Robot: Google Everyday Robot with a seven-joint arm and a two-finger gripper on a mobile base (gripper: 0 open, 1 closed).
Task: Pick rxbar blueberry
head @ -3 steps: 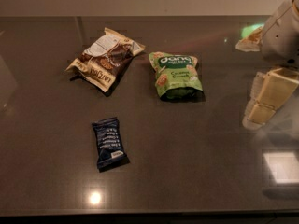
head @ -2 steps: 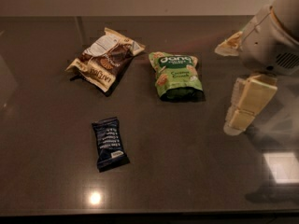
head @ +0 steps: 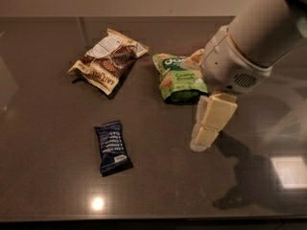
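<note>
The rxbar blueberry (head: 112,147) is a small dark navy wrapper with pale text, lying flat on the dark tabletop (head: 48,176) at lower left of centre. My gripper (head: 195,102) hangs above the table to the right of the bar, well apart from it, on the large cream-coloured arm (head: 254,37) that comes in from the upper right. It is open and empty. One cream finger (head: 210,121) points down toward the table. The other finger (head: 193,60) shows partly behind the wrist, over the green pouch's right edge.
A green pouch (head: 177,78) lies just left of the gripper, at centre back. A brown-and-cream snack bag (head: 108,61) lies at back left. The arm's shadow falls on the table at lower right, next to a bright light reflection (head: 288,171).
The arm has swung left and toward the table's middle, bringing the gripper from the right edge to beside the green pouch. The packages have not moved.
</note>
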